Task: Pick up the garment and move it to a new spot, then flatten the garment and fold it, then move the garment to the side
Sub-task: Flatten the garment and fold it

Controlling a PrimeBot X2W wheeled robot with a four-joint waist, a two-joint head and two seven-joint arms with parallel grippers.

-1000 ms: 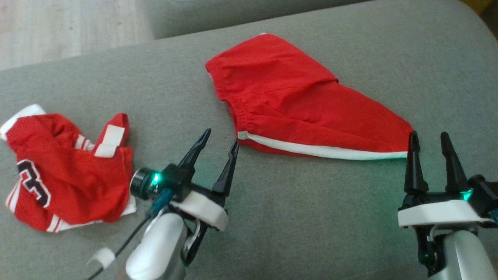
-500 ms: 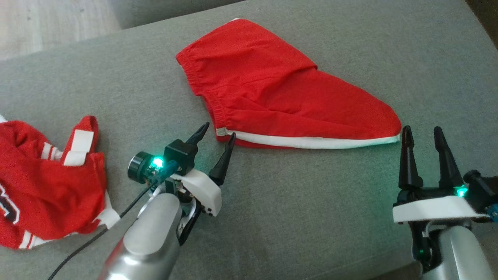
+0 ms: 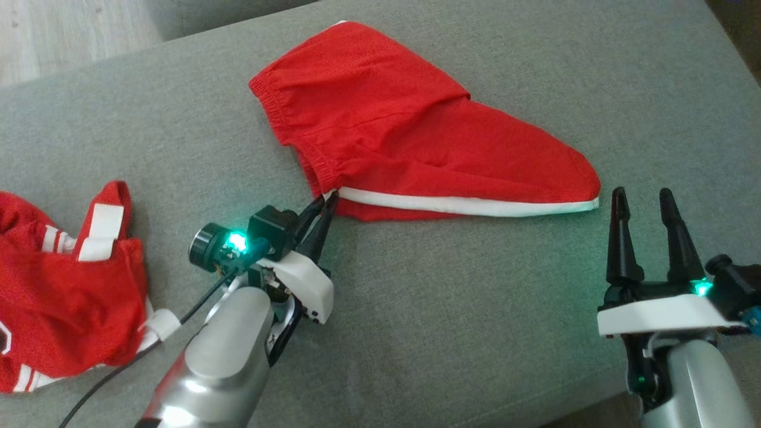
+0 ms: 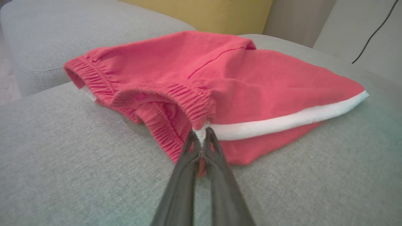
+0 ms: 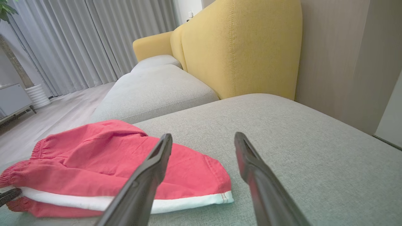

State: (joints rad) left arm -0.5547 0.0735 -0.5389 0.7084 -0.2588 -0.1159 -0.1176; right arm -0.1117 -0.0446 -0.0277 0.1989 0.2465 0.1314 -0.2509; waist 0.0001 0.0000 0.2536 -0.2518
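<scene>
A grey sofa cushion [image 3: 475, 327] bears red shorts [image 3: 416, 131], yellow backrest [image 5: 245, 47] behind.

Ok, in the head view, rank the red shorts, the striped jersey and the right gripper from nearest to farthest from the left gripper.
1. red shorts: pinched at the waistband corner by the left gripper.
2. striped jersey: crumpled, off to its left.
3. right gripper: open, far right, by the shorts' hem tip.

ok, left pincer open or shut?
Shut on the red shorts: the left pincer tips meet, with waistband-corner cloth pinched between them.
</scene>
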